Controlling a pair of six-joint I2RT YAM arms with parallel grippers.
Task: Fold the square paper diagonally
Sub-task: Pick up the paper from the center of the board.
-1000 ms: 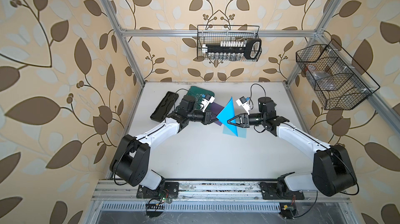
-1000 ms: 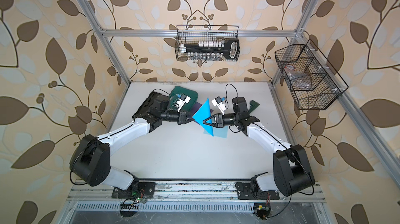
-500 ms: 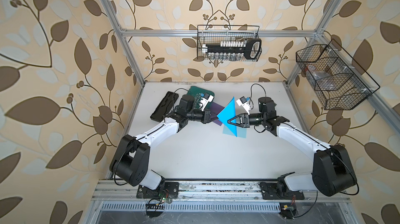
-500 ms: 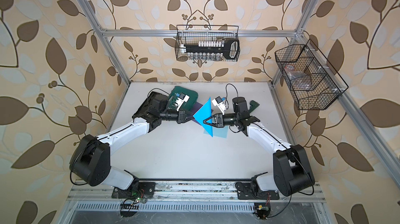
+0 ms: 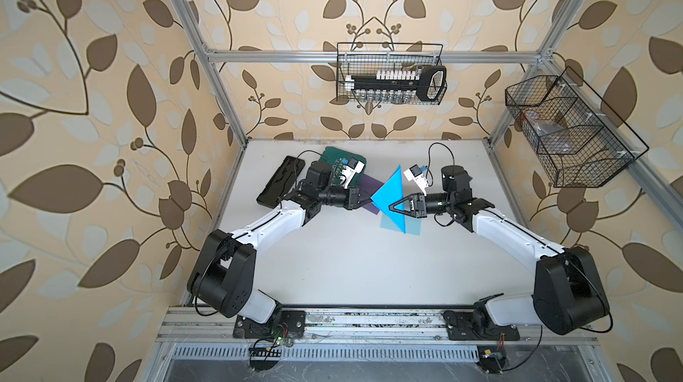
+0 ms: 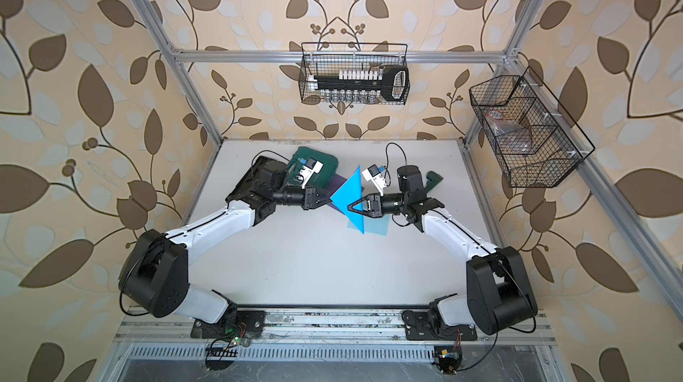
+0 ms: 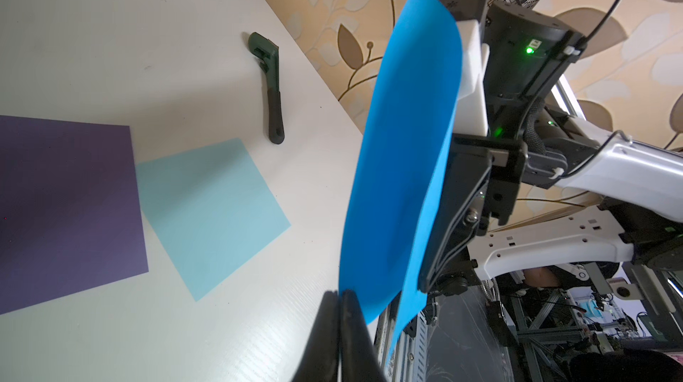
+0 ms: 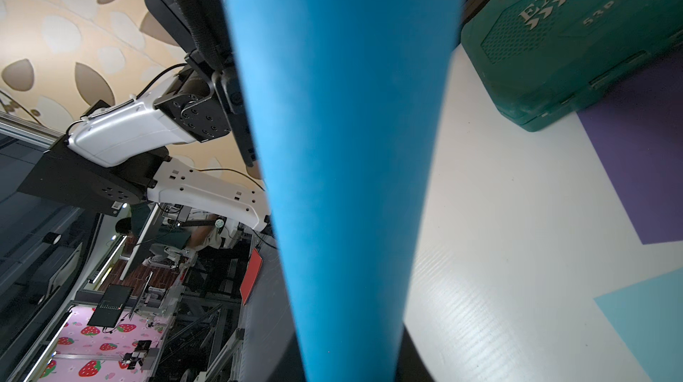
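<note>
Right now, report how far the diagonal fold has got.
Done: the blue paper is off the table and doubled into a triangle in both top views. In hand: the left fingers pinch its corner shut; the right fingers flank the bend, grip unclear. Left: the fold bows open in the left wrist view, so it likely needs pressing flat.

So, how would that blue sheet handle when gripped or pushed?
Likely floppy: the blue paper bows while the left gripper pinches one corner. Probably light: a fingertip pinch helps hold it off the table. Pushed edge-on, it would likely buckle.
</note>
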